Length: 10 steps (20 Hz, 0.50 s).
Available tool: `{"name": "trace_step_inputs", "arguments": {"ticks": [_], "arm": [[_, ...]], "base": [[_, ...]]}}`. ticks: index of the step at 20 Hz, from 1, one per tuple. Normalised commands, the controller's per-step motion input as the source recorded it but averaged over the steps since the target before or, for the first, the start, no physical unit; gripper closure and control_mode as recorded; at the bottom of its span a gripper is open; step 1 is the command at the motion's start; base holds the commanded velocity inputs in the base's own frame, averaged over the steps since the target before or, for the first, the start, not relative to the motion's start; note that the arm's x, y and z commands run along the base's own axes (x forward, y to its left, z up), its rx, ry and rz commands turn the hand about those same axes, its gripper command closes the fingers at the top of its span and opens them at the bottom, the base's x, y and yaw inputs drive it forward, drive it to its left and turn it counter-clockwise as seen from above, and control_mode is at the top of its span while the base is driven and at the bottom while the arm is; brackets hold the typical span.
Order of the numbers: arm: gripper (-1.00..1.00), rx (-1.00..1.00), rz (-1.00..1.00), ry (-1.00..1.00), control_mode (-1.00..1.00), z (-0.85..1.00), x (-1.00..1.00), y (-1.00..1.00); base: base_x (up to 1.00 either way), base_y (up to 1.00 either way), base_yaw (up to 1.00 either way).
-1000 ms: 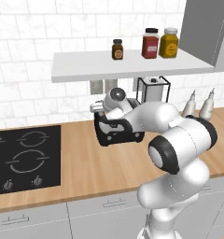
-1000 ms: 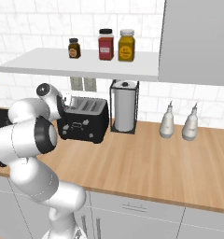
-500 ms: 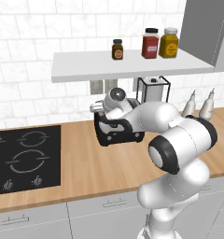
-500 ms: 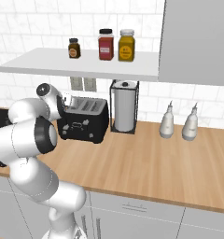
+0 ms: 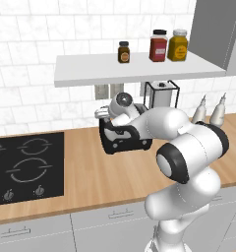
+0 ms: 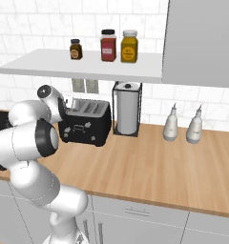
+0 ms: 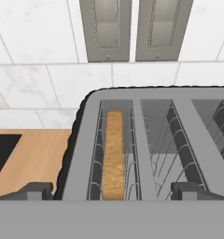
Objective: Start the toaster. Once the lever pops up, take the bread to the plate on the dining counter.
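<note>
Hanging wide open, the gripper point(image 7: 111, 190) was held straddling the bread point(image 7: 114, 154), seated lengthwise in the toaster point(image 7: 151, 144) below.

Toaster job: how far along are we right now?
Done: arm is at the toaster. In hand: the open gripper hovers over the slot holding the bread, gripping nothing. Whether toasting has started I cannot tell. Left: lift the bread out and carry it to the plate.

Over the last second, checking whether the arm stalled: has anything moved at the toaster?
Nothing visibly changed. The open claw hangs over the toaster as before, with the bread down in its slot.
</note>
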Motion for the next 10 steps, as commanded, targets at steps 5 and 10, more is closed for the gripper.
{"name": "trace_step_inputs", "arguments": {"ticks": [5,10], "arm": [[-1.00,0.00,0.00,0.00,-1.00,0.00,0.00,0.00],[-1.00,0.00,0.00,0.00,-1.00,0.00,0.00,0.00]], "base": [[0.00,0.00,0.00],[0.00,0.00,0.00]]}}
